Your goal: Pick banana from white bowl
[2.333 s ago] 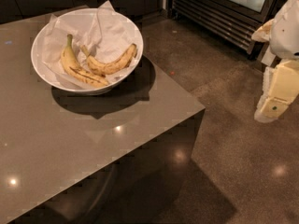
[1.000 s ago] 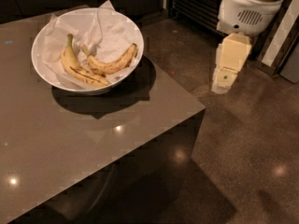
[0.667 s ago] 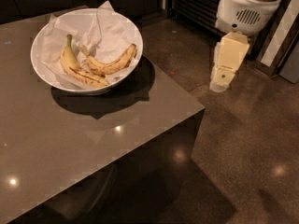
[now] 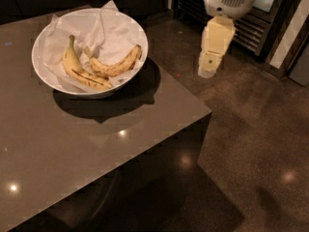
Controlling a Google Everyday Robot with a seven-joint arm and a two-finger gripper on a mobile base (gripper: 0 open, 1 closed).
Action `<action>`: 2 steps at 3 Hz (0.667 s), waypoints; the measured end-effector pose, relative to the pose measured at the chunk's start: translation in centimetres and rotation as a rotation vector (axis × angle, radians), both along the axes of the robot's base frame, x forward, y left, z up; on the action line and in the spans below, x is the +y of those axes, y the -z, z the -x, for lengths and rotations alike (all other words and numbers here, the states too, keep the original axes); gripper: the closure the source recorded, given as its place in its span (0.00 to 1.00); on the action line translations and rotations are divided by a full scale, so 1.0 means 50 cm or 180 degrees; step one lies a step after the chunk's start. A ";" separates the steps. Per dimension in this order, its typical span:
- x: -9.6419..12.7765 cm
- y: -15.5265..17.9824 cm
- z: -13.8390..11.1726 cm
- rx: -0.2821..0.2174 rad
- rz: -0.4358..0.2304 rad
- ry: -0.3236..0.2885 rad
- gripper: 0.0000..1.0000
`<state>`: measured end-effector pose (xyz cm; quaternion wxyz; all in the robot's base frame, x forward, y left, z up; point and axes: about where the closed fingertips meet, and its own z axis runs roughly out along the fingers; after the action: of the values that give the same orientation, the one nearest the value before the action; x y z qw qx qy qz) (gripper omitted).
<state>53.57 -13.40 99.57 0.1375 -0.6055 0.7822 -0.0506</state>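
Note:
The white bowl (image 4: pixel 96 94) lined with crumpled white paper stands at the back of the brown table (image 4: pixel 96 153). The banana (image 4: pixel 118 66), curved, mottled brown with a browned end, lies in the right half of the bowl. A brighter yellow banana (image 4: pixel 77 70) with a greenish stem lies to its left, and their lower ends touch. My gripper (image 4: pixel 209 70) hangs from the cream arm over the floor, to the right of the table and the bowl, clear of both. It holds nothing that I can see.
The table's right edge lies between the gripper and the bowl. A dark slatted appliance front (image 4: pixel 253 25) stands behind the arm. Polished brown floor (image 4: pixel 251 144) lies to the right of the table.
The arm has swung in from the far right edge towards the table, and the gripper is now closer to the bowl. The bowl and both bananas have not moved.

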 end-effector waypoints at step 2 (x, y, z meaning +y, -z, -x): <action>0.087 -0.033 -0.079 -0.0191 0.0014 -0.0182 0.00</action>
<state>57.51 -9.04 101.24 0.1610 -0.6261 0.7600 -0.0665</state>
